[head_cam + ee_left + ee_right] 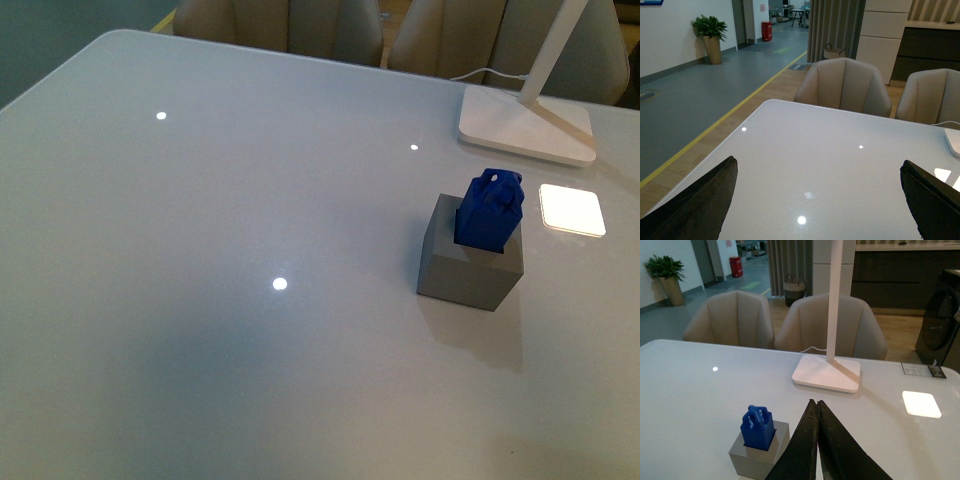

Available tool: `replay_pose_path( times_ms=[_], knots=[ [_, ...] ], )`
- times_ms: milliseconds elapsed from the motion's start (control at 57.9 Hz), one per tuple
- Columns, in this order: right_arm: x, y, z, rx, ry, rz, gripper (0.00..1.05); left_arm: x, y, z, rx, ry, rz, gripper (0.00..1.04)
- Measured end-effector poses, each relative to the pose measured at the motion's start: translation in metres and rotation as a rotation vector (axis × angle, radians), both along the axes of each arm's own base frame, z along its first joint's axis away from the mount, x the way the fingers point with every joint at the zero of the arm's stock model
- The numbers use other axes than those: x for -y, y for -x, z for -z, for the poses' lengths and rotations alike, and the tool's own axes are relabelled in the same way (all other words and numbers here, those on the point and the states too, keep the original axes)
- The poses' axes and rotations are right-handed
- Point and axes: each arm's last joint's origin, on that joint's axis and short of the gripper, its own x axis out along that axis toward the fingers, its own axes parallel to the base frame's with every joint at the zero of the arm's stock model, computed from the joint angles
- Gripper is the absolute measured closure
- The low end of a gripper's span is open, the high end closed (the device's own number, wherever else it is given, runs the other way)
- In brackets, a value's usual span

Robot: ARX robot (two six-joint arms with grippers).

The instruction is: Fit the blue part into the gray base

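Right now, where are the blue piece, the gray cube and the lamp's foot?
blue part (488, 212): front view, on its front face above the cube.
gray base (468, 278): front view, on its front side wall.
lamp foot (826, 373): right wrist view, on its flat white top.

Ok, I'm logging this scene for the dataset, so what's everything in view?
blue part: one, deep blue, standing in the top hole of the gray base, knob up
gray base: one, matte gray, on the table's right side
lamp foot: one, white, behind the base
table: one, glossy white
chairs: at least two, beige, at the far edge
potted plant: one, green, by the wall
left pincer: open, empty
right pincer: shut, empty
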Motion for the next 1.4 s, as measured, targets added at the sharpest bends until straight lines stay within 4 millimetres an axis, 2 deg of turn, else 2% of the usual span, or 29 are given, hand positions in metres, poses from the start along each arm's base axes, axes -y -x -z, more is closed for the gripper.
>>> replay_pose_path(
  times_ms=[259,501,1037,1071,1400],
  knots=[
    [0.000,0.012,0.004,-0.013,0.000,0.000,1.03,0.000,0.000,0.000,0.000,0.000,0.000,0.07],
    [0.000,0.013,0.003,-0.006,0.001,0.000,1.03,0.000,0.000,0.000,0.000,0.000,0.000,0.07],
    [0.000,0.013,0.003,-0.005,0.002,0.000,0.10,0.000,0.000,0.000,0.000,0.000,0.000,0.07],
    [0.000,0.013,0.003,-0.005,0.001,0.000,0.07,0.000,0.000,0.000,0.000,0.000,0.000,0.07],
    [0.000,0.013,0.003,-0.005,0.002,0.000,0.09,0.000,0.000,0.000,0.000,0.000,0.000,0.07]
  ],
)
